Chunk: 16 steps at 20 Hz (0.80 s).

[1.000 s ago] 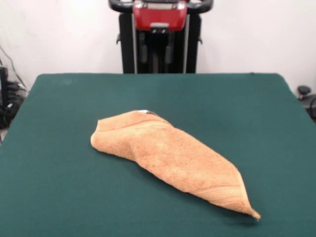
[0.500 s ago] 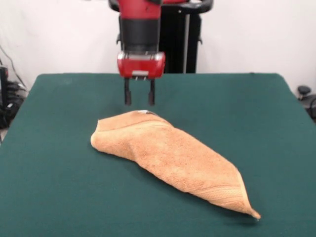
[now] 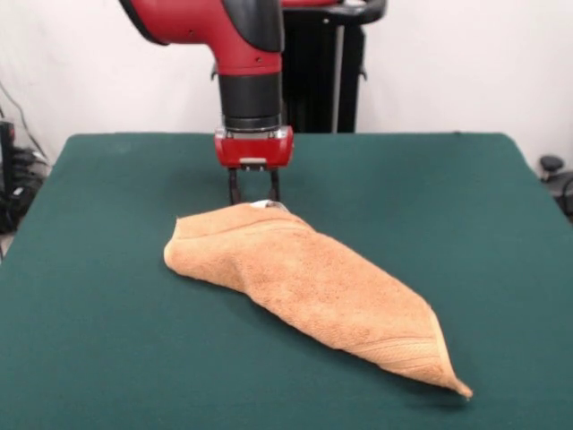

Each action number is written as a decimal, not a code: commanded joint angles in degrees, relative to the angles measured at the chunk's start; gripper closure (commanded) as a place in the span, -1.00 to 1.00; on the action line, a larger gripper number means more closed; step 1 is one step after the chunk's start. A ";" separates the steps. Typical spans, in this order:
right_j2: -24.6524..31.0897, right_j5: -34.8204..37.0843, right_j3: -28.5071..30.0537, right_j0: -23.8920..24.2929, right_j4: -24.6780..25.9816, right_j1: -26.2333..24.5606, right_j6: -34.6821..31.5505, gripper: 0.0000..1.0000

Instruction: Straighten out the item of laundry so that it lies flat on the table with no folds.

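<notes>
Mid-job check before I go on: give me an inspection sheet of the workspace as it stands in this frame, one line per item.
Surface: dark green felt-like table, flat, bare around the cloth.
Job's things: light orange-tan terry-cloth towel, folded over itself into a long tapering shape, not yet flat; small white tag at its far edge.
Clutter: nothing seen.
Grippers: red and black gripper, fingers apart, tips down at the towel's far edge beside the tag; no cloth visibly pinched.
Cables: dark cables and equipment off the table's edge at picture left.
Surroundings: black robot pedestal behind the table, white wall, a dark object at picture right.
</notes>
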State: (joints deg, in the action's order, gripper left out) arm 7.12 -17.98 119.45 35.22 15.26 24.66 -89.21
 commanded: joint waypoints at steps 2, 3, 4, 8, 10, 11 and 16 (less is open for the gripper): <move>6.99 0.07 -2.83 -1.31 0.23 -5.14 -11.82 -1.00; 7.15 0.21 -2.39 -1.25 0.28 -4.87 -11.90 -1.00; 7.29 0.49 -1.92 -1.26 0.24 -4.33 -11.95 -1.00; 9.86 1.93 0.69 -0.18 0.47 -0.26 -12.45 -1.00; 12.32 0.40 2.87 0.85 1.08 3.12 -13.70 -1.00; 13.79 -0.37 4.16 1.51 1.24 4.99 -14.55 -1.00; 21.24 -4.08 9.31 3.91 0.91 14.69 -17.60 -1.00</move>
State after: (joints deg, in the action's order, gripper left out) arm 14.20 -18.14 124.01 38.59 16.02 30.36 -89.25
